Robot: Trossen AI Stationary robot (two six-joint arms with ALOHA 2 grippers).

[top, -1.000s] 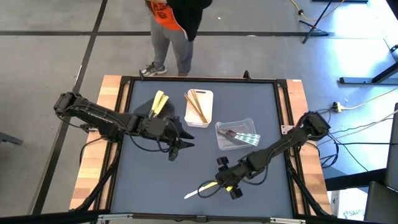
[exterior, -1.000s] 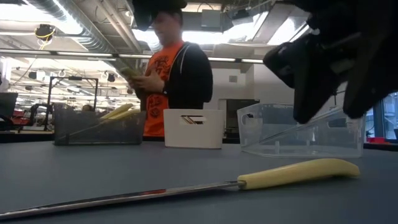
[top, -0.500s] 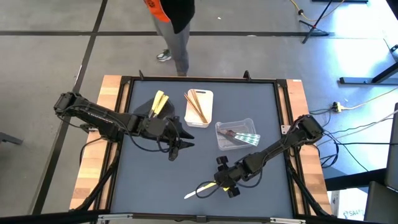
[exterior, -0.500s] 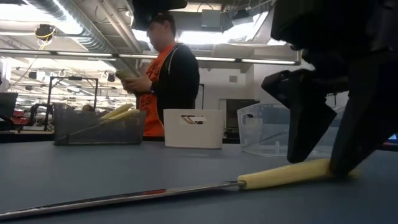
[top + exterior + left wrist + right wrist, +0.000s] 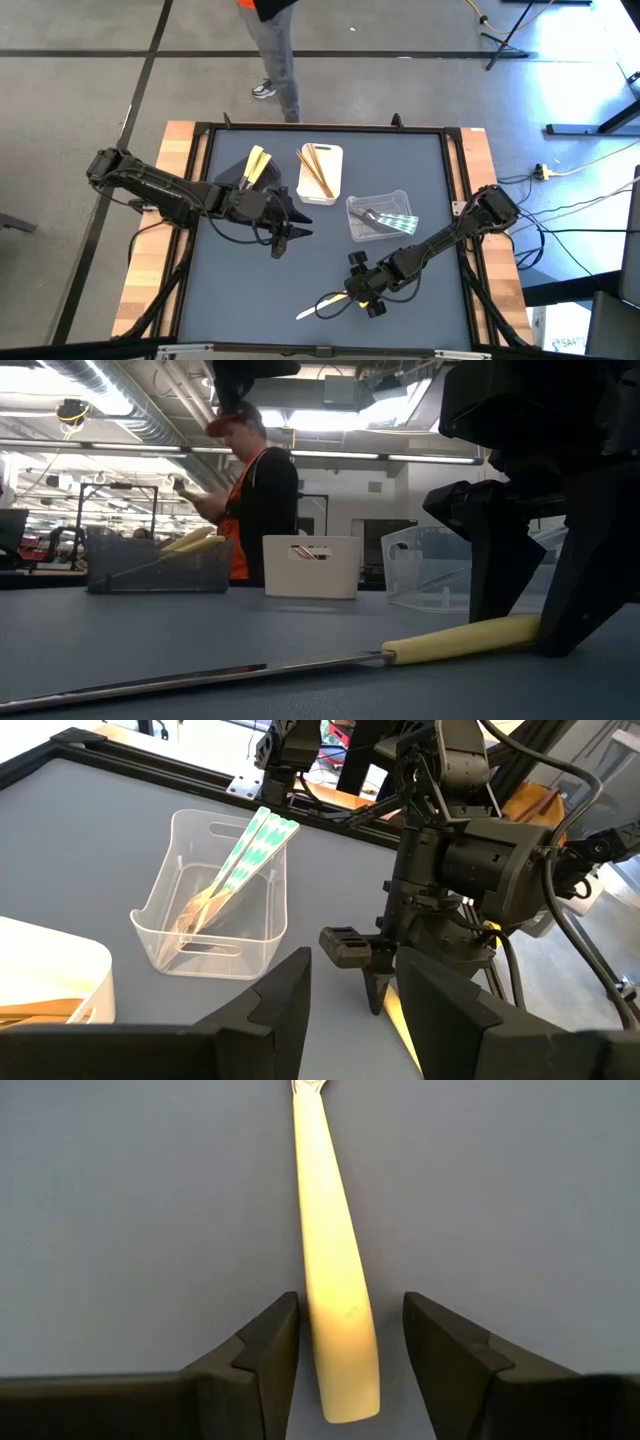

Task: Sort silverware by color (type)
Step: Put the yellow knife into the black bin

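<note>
A yellow-handled knife [image 5: 322,305] lies flat on the grey table near its front edge, blade toward the left. My right gripper [image 5: 350,1315] is open and slants down over the handle [image 5: 460,638]. One finger stands on each side of the handle's free end, low at the tabletop, with a little gap on each side. My left gripper [image 5: 288,240] waits open above the middle of the table. Other silverware lies in three trays at the back: yellow pieces in a black one [image 5: 255,165], orange-brown in a white one [image 5: 320,172], teal-and-white in a clear one [image 5: 380,215].
A person [image 5: 255,500] stands beyond the table's far edge. The table has a raised black frame [image 5: 200,200] around it. The grey surface between the knife and the trays is bare.
My right gripper has come down onto the table, tipping a little steeper, so its fingers now stand on either side of the knife's yellow handle. The gap between them looks the same. The knife has not moved. The person behind the table has stepped sideways.
</note>
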